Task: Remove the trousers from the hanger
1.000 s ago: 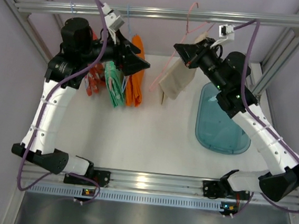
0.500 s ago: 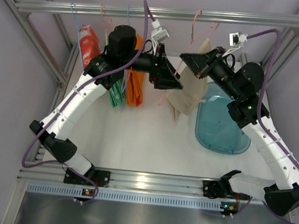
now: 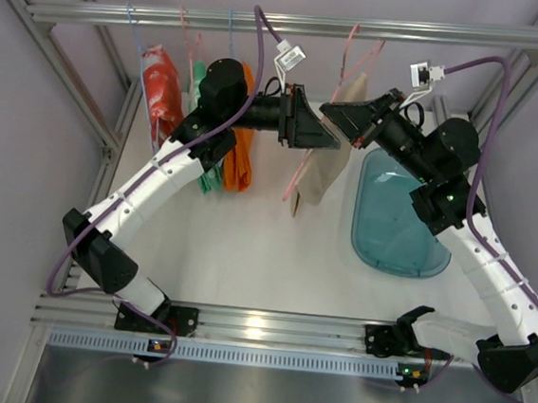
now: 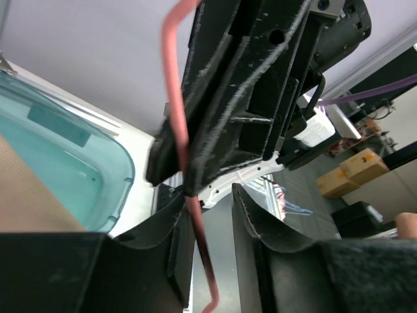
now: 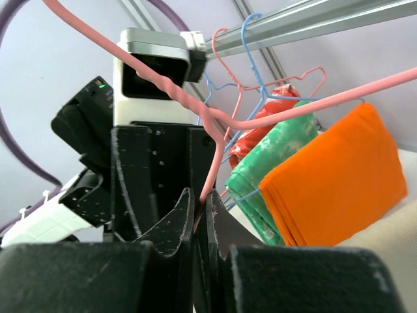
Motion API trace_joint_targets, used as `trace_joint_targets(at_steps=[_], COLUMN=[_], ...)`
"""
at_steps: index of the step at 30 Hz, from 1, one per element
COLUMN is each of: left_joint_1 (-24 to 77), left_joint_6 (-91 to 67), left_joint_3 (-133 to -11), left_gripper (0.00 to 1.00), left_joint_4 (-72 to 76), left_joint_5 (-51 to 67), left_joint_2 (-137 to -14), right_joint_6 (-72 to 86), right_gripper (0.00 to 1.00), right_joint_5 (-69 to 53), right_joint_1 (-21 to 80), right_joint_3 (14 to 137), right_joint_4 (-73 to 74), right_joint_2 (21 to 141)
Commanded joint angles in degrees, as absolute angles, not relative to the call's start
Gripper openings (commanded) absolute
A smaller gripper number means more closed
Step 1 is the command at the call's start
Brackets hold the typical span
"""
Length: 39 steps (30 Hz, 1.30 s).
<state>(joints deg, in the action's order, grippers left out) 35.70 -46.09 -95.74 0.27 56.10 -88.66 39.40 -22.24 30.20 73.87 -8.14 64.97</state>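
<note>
The pale beige trousers (image 3: 321,175) hang on a pink wire hanger (image 3: 346,52) from the top rail. My right gripper (image 5: 201,195) is shut on that hanger's wire (image 5: 287,111), just above the cloth (image 4: 26,195). Facing it, my left gripper (image 4: 208,195) has the same pink wire (image 4: 176,98) between its jaws. The wire lies against the left finger, with a gap to the right finger. In the top view both grippers, left (image 3: 330,139) and right (image 3: 330,108), meet at the hanger. The orange trousers (image 3: 242,151) hang further left on a blue hanger (image 5: 251,39).
A teal bin (image 3: 396,223) lies on the table under my right arm. Green cloth (image 3: 199,161) and red cloth (image 3: 160,86) hang at the left of the rail (image 3: 296,23). Frame posts stand at both sides.
My left arm has swung right from the orange and green clothes to the pink hanger, and its jaws have narrowed round the wire. The beige trousers have swayed a little.
</note>
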Motion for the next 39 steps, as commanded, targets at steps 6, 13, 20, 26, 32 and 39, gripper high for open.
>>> trace_joint_targets(at_steps=[6, 13, 20, 26, 32, 39], left_joint_1=[36.04, 35.86, 35.77, 35.77, 35.77, 35.77], left_joint_6=[-56.77, -58.18, -59.15, -60.03, -60.82, -61.08], left_joint_3=[-92.72, -92.28, -95.09, -96.06, -97.82, -98.17], left_gripper=[0.00, 0.00, 0.00, 0.00, 0.00, 0.00], left_joint_4=[13.97, 15.64, 15.73, 16.70, 16.96, 16.61], left_joint_5=[55.90, 54.84, 55.02, 55.63, 56.95, 53.19], left_joint_2=[-86.84, -84.81, -85.95, -86.57, -88.06, -88.51], right_joint_6=[37.18, 32.09, 25.59, 14.61, 2.03, 1.56], right_gripper=[0.02, 0.50, 0.89, 0.99, 1.00, 0.99], right_joint_5=[-25.58, -25.48, -25.31, -24.43, -29.61, -32.01], right_joint_1=[29.88, 25.50, 20.66, 19.42, 18.98, 20.21], right_joint_3=[74.00, 70.15, 64.61, 57.67, 49.66, 48.78], right_joint_4=[-20.04, -15.21, -6.88, -0.97, -0.18, -3.42], right_joint_2=[62.31, 58.37, 50.99, 43.69, 41.57, 41.75])
